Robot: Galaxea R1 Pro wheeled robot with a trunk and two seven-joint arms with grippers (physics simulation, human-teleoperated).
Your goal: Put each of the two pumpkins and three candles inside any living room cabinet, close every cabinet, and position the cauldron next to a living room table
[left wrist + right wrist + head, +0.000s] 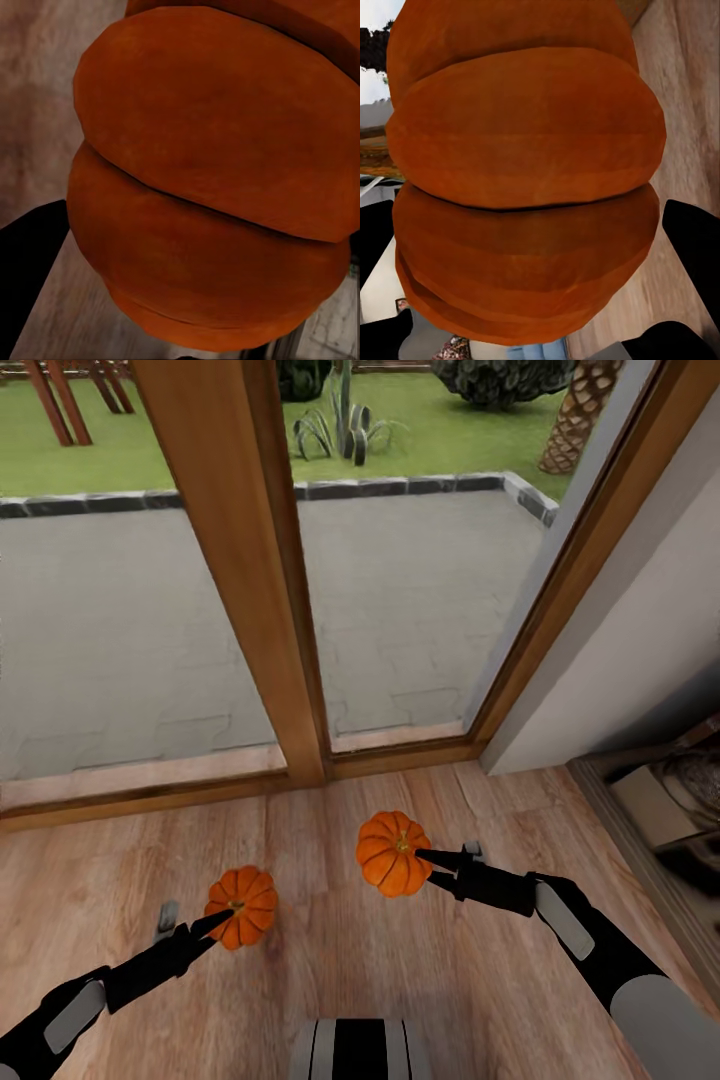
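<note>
Each arm carried one small round bright-orange ribbed pumpkin over the pale wooden plank floor, facing the wood-framed glass door. The left gripper was closed on the left pumpkin; the right gripper was closed on the right pumpkin. Both were apparently held raised for transport to the cabinet.

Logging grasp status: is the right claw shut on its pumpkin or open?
Shut on it. In the head view the right claw pinches the pumpkin above the wooden floor, and dark fingers flank it.
</note>
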